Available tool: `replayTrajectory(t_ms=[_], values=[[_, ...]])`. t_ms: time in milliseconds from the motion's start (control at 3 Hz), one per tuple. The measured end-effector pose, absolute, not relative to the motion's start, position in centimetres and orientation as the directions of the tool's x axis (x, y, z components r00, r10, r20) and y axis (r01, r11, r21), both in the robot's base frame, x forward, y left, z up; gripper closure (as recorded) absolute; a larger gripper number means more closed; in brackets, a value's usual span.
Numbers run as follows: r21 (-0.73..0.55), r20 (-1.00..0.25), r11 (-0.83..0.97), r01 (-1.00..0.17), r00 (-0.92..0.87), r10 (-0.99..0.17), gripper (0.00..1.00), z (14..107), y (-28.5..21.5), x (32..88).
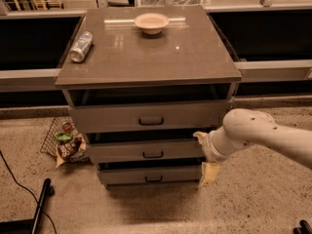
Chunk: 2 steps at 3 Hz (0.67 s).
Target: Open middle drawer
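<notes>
The cabinet (146,57) has three grey-brown drawers stacked under its top. The middle drawer (122,152) has a small dark handle (153,154) at its centre and stands slightly out from the cabinet, like the other two. My gripper (204,154) is at the right end of the middle drawer's front, on the end of the white arm (258,133) that comes in from the right. Its two cream fingers are apart, one (199,136) at the drawer's top edge and one (210,172) below it. It holds nothing that I can see.
A cream bowl (151,22) and a silver can (81,46) lying on its side sit on the cabinet top. A wire basket with wrappers (66,143) stands on the floor left of the drawers. A black pole and cable (40,204) lie at the lower left.
</notes>
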State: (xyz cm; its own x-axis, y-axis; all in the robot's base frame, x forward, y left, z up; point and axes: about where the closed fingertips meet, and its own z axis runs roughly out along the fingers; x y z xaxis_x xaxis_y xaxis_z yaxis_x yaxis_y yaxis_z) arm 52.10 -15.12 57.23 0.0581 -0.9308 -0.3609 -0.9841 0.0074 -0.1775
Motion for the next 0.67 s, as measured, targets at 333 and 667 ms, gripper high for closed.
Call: replayTrajectory(t_ms=[333,667], values=[[-0.194,-0.359,-0.003,-0.981,0.074,-0.93,0.0,52.7,-15.8,53.7],[-0.213,-0.353,-0.041,-0.976,0.116,-0.928,0.0,49.4,-15.6,55.9]])
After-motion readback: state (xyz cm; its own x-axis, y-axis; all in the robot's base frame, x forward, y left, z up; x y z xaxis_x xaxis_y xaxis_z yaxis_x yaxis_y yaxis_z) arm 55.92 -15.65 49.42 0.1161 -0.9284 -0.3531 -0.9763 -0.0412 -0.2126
